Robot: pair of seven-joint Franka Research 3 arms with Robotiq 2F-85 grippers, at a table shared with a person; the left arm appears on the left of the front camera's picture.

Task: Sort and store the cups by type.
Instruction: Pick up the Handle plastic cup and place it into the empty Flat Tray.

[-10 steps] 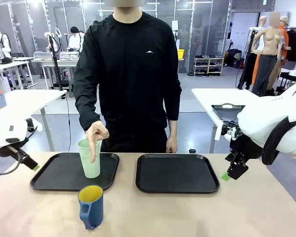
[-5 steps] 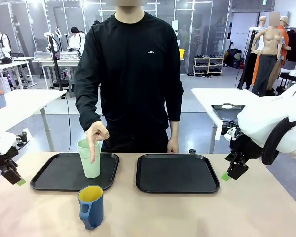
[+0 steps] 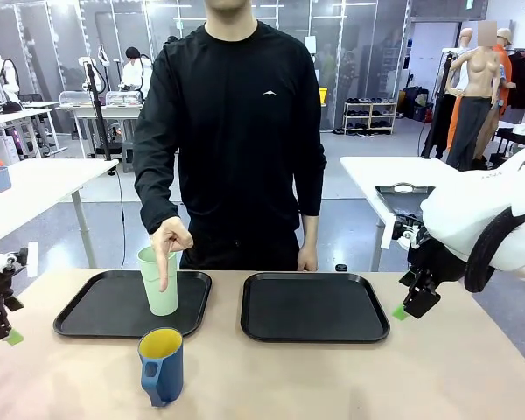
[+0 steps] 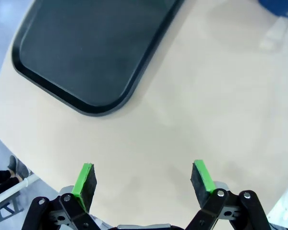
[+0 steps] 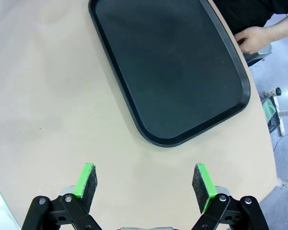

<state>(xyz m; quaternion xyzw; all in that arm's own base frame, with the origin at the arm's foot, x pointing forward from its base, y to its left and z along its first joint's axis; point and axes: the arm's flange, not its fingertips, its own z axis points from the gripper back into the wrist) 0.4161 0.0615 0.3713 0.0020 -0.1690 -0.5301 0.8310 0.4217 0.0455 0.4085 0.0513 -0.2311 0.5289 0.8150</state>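
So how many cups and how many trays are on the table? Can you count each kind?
Cups: 2 (the mint-green tumbler and the blue mug)
Black trays: 2 (the left tray and the right tray)
Total: 4

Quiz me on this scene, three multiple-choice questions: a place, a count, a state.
1. Where does the mint tumbler stand? A on the left tray B on the right tray C between the trays
2. How many trays lie on the table? A one B two C three
3. The right gripper is: A shut B open C clamped on a tray rim
Answers: 1 A, its base sits inside that tray's rim. 2 B, left tray and right tray side by side. 3 B, its green pads stand wide apart.
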